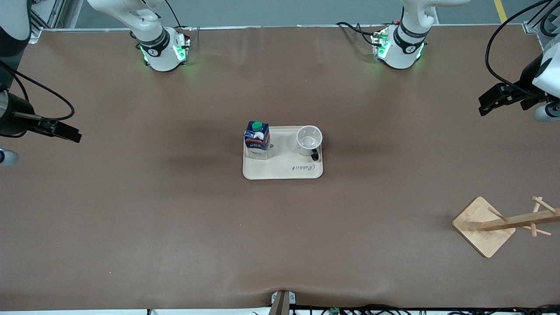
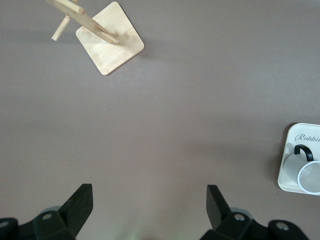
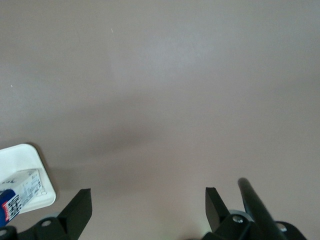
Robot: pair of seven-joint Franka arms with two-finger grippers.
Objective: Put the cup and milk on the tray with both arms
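Observation:
The cream tray lies at the middle of the table. The milk stands upright on it at the right arm's end. The white cup stands on it at the left arm's end, its black handle toward the front camera. My left gripper is open and empty, held up over the left arm's end of the table. My right gripper is open and empty over the right arm's end. The left wrist view shows its gripper, the tray and cup. The right wrist view shows its gripper, the tray and milk.
A wooden mug rack with pegs stands on a square base near the front camera at the left arm's end; it also shows in the left wrist view. Brown tabletop surrounds the tray.

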